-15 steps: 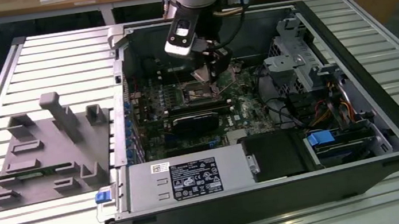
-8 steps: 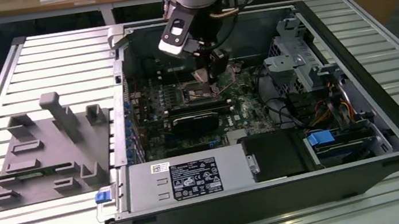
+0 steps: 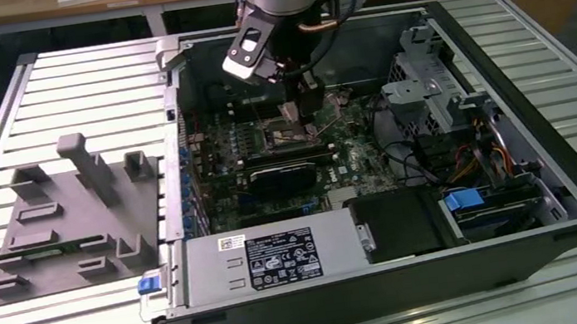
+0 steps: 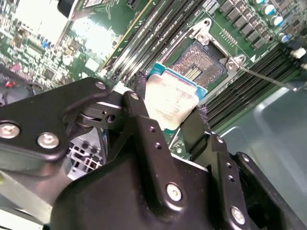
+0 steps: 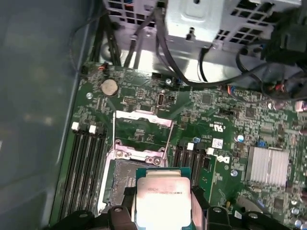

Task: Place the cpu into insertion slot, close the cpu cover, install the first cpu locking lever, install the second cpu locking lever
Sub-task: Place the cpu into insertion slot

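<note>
My gripper [image 4: 169,99] is shut on the cpu [image 4: 168,103], a flat square chip with a dull silver top, pinched at two opposite edges between the black fingers [image 4: 139,88]. The chip hangs tilted just above and beside the insertion slot [image 4: 199,64], whose gold contact field lies bare. In the first wrist view the cpu [image 5: 162,199] overlaps the slot's [image 5: 125,179] near edge. The cpu cover [image 5: 143,123] stands swung up at the slot's far side, with a thin locking lever [image 5: 168,139] raised beside it. In the exterior view the gripper [image 3: 299,117] reaches down into the computer case over the motherboard.
Long black memory slots [image 5: 86,167] flank the socket on both sides. A finned silver heatsink [image 5: 267,165], a coin battery [image 5: 110,86] and a drive cage with cables [image 5: 206,19] lie around it. Outside the case [image 3: 562,201] a grey fixture [image 3: 72,216] rests on the slatted table.
</note>
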Tool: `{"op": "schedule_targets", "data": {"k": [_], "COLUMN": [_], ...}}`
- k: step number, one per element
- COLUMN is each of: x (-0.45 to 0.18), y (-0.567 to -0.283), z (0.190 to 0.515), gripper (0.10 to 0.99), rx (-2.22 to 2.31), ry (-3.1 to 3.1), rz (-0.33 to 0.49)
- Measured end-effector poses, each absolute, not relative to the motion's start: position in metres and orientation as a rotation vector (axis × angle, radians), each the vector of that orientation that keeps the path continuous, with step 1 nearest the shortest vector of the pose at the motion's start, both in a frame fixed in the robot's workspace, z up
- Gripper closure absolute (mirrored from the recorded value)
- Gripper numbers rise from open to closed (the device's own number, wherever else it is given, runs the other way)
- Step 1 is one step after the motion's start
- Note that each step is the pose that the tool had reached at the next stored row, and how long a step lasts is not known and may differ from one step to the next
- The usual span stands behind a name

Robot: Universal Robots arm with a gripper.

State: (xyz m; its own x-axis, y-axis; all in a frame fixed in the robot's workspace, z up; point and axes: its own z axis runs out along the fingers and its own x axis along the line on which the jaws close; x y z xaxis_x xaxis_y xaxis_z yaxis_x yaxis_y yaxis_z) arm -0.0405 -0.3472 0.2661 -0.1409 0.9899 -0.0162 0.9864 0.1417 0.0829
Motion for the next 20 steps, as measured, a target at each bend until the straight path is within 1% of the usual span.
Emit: {"op": "schedule_targets", "data": {"k": [20], "x": [-0.042], "y": [-0.344], "z": [0.238], "gripper": [0.549], "rx": [2.050], "ry": [2.290], "rz": [0.078]}}
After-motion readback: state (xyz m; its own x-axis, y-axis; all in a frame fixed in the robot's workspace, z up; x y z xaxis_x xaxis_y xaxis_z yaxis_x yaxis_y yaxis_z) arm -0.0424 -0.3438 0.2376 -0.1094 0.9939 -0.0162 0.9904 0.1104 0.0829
